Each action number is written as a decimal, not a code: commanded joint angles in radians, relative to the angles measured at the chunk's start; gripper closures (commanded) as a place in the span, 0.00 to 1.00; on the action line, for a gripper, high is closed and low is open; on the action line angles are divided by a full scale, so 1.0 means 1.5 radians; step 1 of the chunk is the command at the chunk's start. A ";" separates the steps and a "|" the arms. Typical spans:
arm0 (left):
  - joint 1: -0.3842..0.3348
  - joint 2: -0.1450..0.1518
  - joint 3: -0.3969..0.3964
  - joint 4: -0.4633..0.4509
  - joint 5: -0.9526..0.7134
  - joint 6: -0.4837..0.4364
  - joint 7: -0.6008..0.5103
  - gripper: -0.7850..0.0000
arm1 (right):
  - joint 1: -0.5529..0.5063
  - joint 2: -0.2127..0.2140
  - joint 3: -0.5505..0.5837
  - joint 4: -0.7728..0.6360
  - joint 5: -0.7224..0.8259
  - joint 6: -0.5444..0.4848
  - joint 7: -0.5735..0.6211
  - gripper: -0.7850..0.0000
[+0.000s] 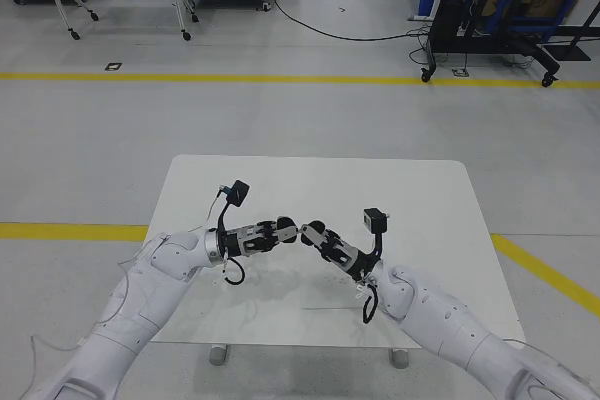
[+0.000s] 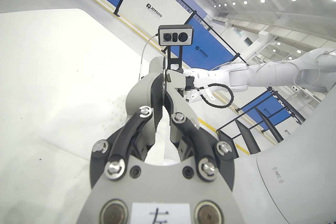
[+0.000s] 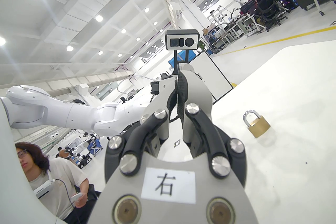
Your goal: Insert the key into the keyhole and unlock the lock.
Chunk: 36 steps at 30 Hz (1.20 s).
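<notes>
- Lock (image 3: 256, 125), with a brass body and a shiny steel shackle, lies flat on the smooth white bench (image 1: 420, 200), well apart from both hands.
- We see the left hand (image 2: 164, 83) narrow, its ribbed black pads (image 2: 157, 93) pinching a thin metal strip (image 2: 164, 72) seen edge-on.
- We see the right hand (image 3: 179, 83) narrow, its pads pressed together, tip to tip with the left hand above mid-bench.
</notes>
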 commanded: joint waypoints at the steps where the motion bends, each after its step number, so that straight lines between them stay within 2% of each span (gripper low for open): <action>1: 0.000 0.000 -0.001 0.000 0.000 -0.001 0.002 1.00 | -0.002 -0.001 0.003 0.000 0.003 0.000 0.011 1.00; 15: 0.001 0.001 -0.001 -0.001 0.004 0.003 0.009 1.00 | -0.013 -0.005 0.026 -0.005 0.005 0.000 0.079 1.00; 16: 0.001 0.001 -0.001 -0.002 0.003 0.002 0.010 1.00 | -0.014 -0.005 0.029 -0.006 0.006 0.000 0.080 0.75; 17: 0.001 0.001 -0.001 -0.001 0.003 0.002 0.009 1.00 | -0.016 -0.005 0.033 -0.007 0.008 0.000 0.079 0.12; 18: 0.001 0.001 -0.001 -0.001 0.003 0.002 0.009 1.00 | -0.018 -0.006 0.036 -0.009 0.009 0.000 0.078 0.00; 27: -0.001 0.007 -0.021 0.014 -0.016 0.037 0.017 1.00 | -0.030 -0.004 0.061 -0.012 0.018 0.000 0.073 0.00; 36: 0.007 0.007 -0.022 0.002 -0.010 0.054 0.027 1.00 | -0.030 -0.004 0.061 -0.012 0.018 0.000 0.073 0.00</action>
